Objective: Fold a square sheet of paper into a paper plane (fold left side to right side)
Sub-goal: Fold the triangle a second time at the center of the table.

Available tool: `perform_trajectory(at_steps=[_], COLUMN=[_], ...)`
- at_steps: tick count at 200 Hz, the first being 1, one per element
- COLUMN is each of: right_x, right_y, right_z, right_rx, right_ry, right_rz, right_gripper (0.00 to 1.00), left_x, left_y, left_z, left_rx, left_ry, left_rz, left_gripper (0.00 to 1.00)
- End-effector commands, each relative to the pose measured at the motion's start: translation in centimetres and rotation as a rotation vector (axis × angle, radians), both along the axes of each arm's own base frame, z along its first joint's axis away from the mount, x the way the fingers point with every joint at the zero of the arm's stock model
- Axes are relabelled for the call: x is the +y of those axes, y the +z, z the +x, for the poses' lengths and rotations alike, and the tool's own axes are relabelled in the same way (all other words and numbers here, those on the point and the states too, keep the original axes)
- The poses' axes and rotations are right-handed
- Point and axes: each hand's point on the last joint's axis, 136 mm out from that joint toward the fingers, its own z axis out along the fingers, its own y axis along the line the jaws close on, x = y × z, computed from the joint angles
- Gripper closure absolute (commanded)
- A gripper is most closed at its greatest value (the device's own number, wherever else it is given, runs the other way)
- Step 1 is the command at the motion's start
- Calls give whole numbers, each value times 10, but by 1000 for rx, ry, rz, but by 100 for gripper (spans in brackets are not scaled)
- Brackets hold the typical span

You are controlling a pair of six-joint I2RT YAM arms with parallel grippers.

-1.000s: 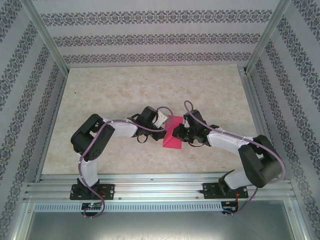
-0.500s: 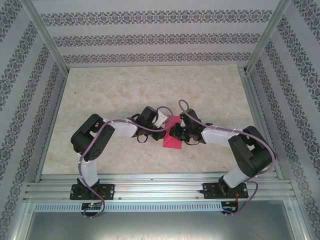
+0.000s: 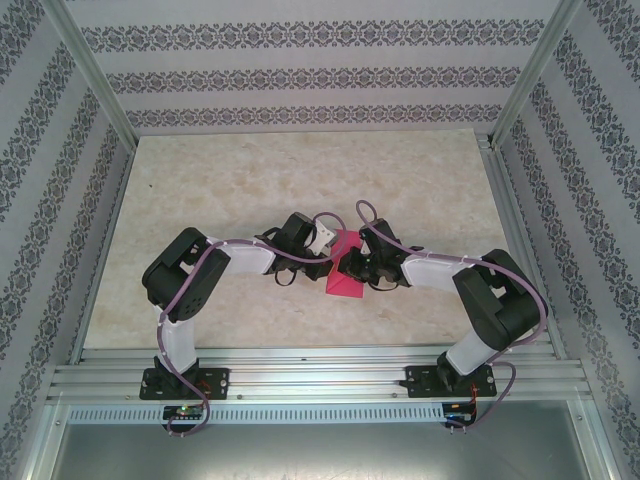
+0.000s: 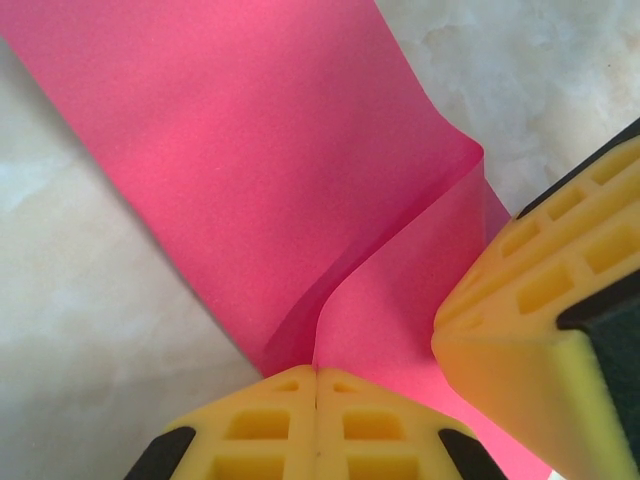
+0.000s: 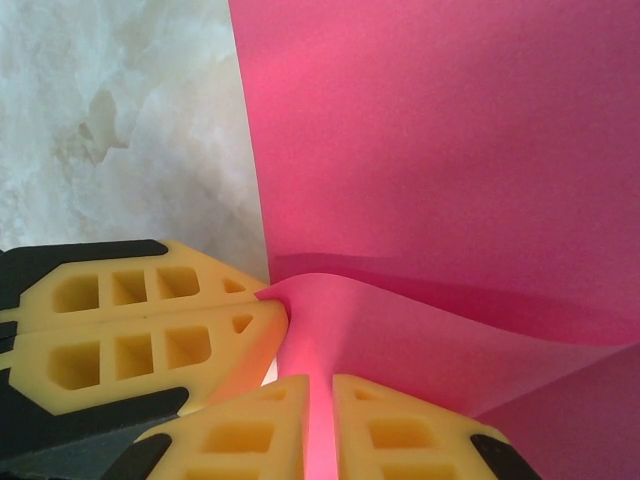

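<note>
The sheet of paper lies on the pale marbled table near its middle, between the two arms, which reach in from either side and meet over it. From above, the arms cover a good part of the pink sheet, so its full outline is hard to judge, though it looks partly folded with a point toward the near edge. The left gripper has its yellow fingers pressed together with no gap, and a raised ridge of the paper runs straight into the seam between their tips, so it appears to be pinching the sheet there. The right gripper is slightly open at the paper: a thin strip of pink shows between its two fingertips, and the sheet curls up from the table into that gap. The two grippers sit just beside each other at the same lifted fold, the left one's tips touching the curled edge, while the rest of the sheet lies flat on the table.
</note>
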Motion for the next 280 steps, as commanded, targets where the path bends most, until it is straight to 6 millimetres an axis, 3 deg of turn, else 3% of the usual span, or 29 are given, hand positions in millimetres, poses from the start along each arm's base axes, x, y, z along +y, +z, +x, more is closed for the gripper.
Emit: perform_trajectory(at_steps=[1, 119, 150, 183, 220, 251, 280], right_x=[0, -13, -19, -23, -23, -23, -22], right_y=[-8, -33, -40, -45, -45, -46, -46], right_z=[-3, -15, -22, -27, -26, -26, -26], right_rx=[-7, 61, 86, 98, 94, 98, 97], right_ry=[9, 2, -7, -12, -11, -9, -6], right_rz=[-22, -92, -113, -124, -126, -126, -124], right_gripper=[85, 87, 89, 89, 90, 90, 89], left_x=[6, 5, 6, 20, 17, -3, -20], left_y=[-12, -11, 11, 54, 82, 81, 69], left_z=[7, 8, 11, 16, -16, -49, -58], left_rx=[8, 13, -9, -47, 18, 140, 208], left_ry=[37, 46, 69, 124, 62, 5, 9], left_rz=[25, 18, -23, -85, -184, -272, -271], left_gripper=[100, 100, 94, 83, 85, 87, 89])
